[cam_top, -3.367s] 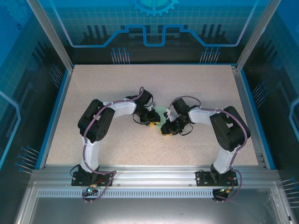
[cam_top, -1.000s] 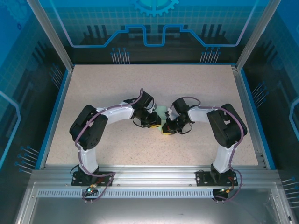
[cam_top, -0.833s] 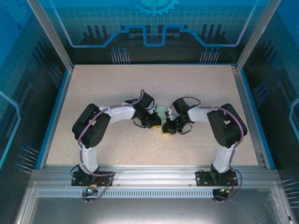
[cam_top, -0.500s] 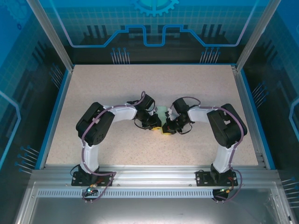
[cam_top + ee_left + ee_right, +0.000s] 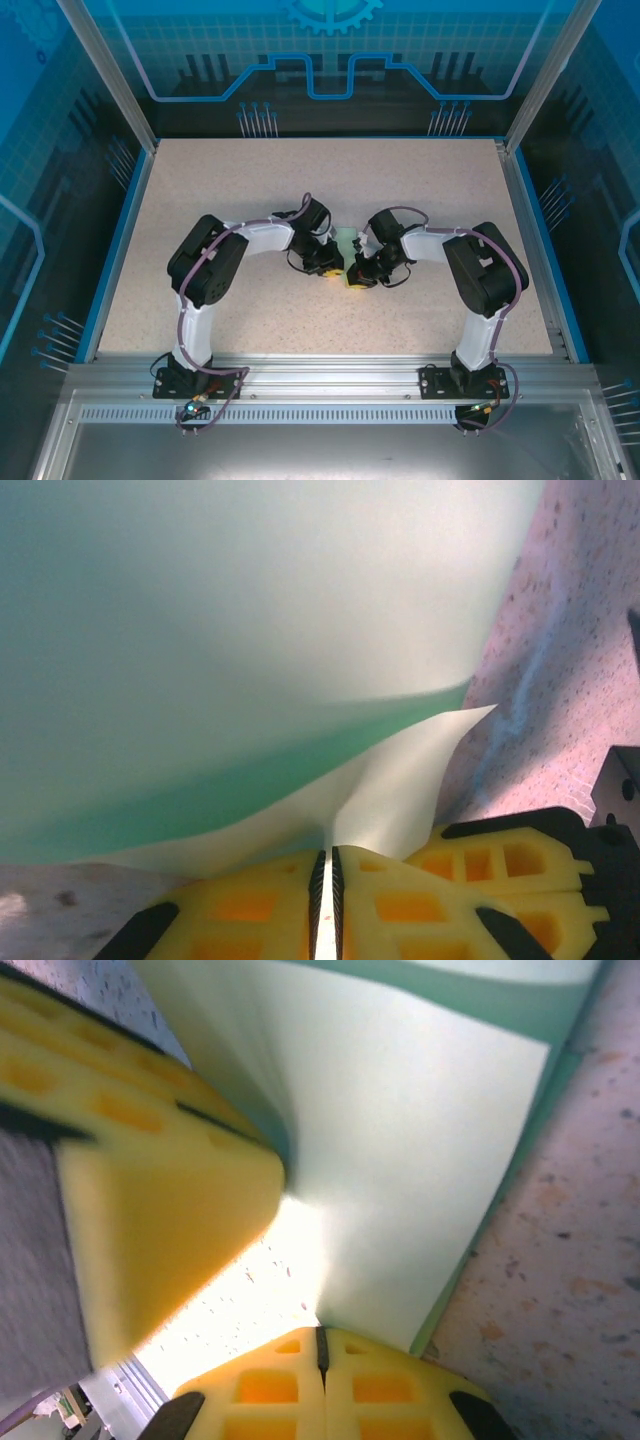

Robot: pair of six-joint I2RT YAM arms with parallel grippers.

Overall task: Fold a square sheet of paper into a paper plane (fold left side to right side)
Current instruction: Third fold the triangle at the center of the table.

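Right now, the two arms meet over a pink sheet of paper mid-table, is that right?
Not quite: the paper is pale mint green, not pink, as the left wrist view shows. The rest is right.

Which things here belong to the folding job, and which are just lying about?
Job:
- paper
- left gripper, shut on the paper
- right gripper, shut on the paper

Not the job:
- table
- enclosure frame
Both are fixtures, not clutter.
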